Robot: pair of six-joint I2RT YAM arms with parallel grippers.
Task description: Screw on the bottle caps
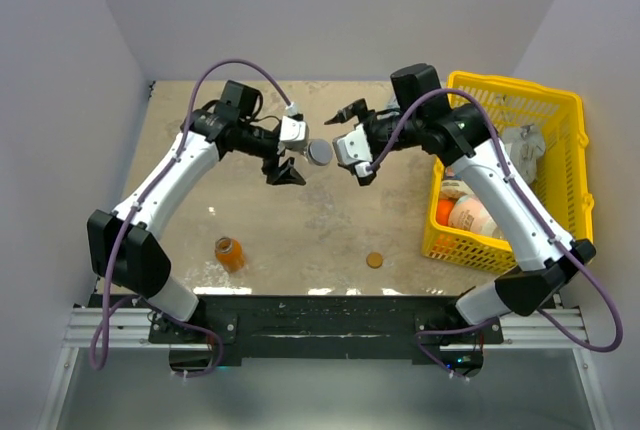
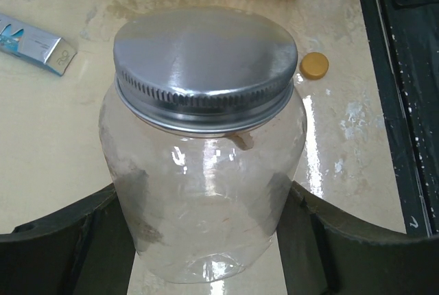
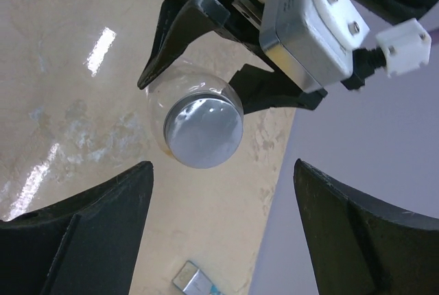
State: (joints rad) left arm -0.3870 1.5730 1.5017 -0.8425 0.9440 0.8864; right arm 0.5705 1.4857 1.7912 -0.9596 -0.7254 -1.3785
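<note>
Clear bottle, rounded, glossy, wears a ribbed silver cap.

Beige table, orange bottle upright at front left, brown cap lying well apart, yellow basket on right, grey bar.

Got the left arm stretched forward and bent in toward the middle, with the left gripper turned sideways and clamped on the clear bottle, held up off the table. Got the right arm bent in toward the middle too, coming in from the other side. Got the right gripper spread wide, gripping nothing, facing the left one up close.
</note>
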